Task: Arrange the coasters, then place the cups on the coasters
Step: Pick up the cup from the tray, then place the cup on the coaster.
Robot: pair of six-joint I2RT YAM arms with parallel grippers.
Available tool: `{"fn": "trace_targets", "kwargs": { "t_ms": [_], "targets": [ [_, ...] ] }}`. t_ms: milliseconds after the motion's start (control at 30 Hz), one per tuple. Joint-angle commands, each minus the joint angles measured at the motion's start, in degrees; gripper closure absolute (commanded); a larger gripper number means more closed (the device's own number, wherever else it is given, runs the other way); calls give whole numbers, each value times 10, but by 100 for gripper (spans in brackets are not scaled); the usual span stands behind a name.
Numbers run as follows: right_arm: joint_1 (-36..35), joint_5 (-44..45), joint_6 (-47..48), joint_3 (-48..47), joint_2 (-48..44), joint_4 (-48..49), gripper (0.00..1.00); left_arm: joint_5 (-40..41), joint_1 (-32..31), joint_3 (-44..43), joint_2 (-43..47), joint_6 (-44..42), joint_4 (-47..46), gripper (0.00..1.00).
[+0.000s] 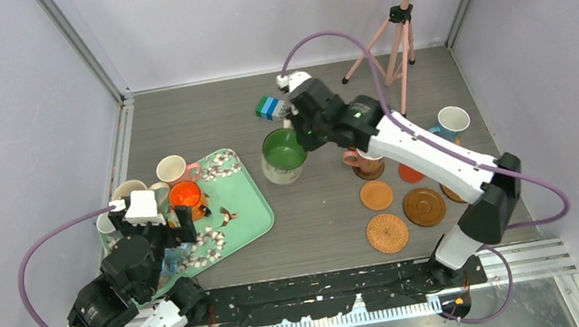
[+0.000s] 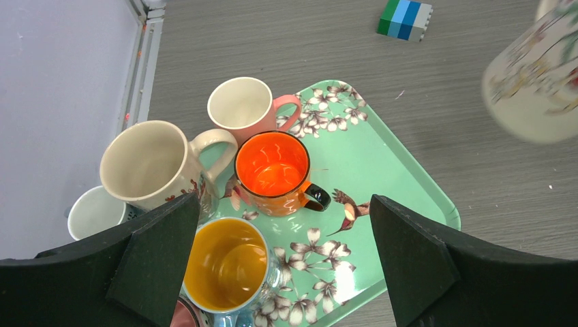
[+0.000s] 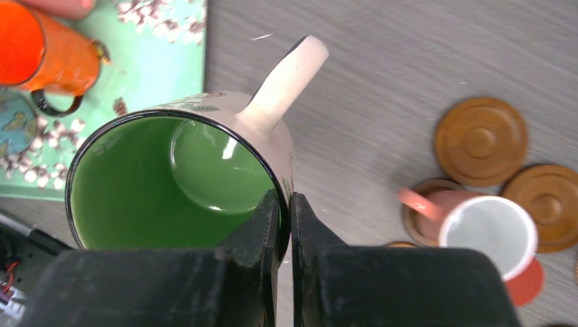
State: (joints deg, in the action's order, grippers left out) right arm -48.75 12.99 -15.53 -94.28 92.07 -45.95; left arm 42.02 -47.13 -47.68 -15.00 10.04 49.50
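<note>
1. Currently, green-inside cup [image 3: 180, 174]: tall, cream outside with a leaf print, handle pointing away from the right hand [image 3: 285, 225]. The hand's two fingers are pinched almost together on the rim wall, one inside and one outside. This rim grip leaves the base free for setting down, in my judgement.
2. Tray [image 1: 247, 208], mint-green with flowers, taken as the landmark: the green-inside cup sits just off its right edge, over the grey surface [image 1: 321, 227]. Whether its base touches the surface cannot be told.
3. Coasters [image 1: 402, 209]: grouped well right of the tray. A tan disc, a dark brown disc and a woven wicker disc lie bare, likely spread to take one cup each.
4. Mauve cup [image 3: 485, 231]: already on a brown coaster, at the side of the group nearest the tray. A white-and-blue cup [image 1: 451, 121] stands at the far side of the group.
5. Cups remaining on or beside the tray: orange-inside cup [image 2: 274, 170], yellow-inside cup [image 2: 225, 267], pink cup [image 2: 244, 107], cream cup [image 2: 148, 163], and a pale cup [image 2: 95, 211] off its left edge.
6. Left hand [image 2: 279, 259]: fingers spread wide, holding nothing, hanging over the tray above the orange-inside and yellow-inside cups, seemingly ready for the next pick.
7. Toy block [image 1: 268, 107]: blue and green, beyond the tray; no part in the task.
</note>
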Motion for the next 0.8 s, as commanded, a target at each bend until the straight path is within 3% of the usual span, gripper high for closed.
{"fn": "trace_targets", "kwargs": {
  "t_ms": [0, 400, 600, 767],
  "targets": [
    [55, 5, 36, 9, -93, 81, 95, 7, 2, 1, -3, 1, -29, 1],
    [264, 24, 88, 44, -200, 86, 95, 3, 2, 1, -15, -1, -30, 1],
    [337, 12, 70, 49, -188, 103, 95, 1, 2, 1, -19, -1, -30, 1],
    [355, -9, 50, 27, -147, 106, 95, 4, 2, 0, -18, -1, -26, 1]
  ]
}}
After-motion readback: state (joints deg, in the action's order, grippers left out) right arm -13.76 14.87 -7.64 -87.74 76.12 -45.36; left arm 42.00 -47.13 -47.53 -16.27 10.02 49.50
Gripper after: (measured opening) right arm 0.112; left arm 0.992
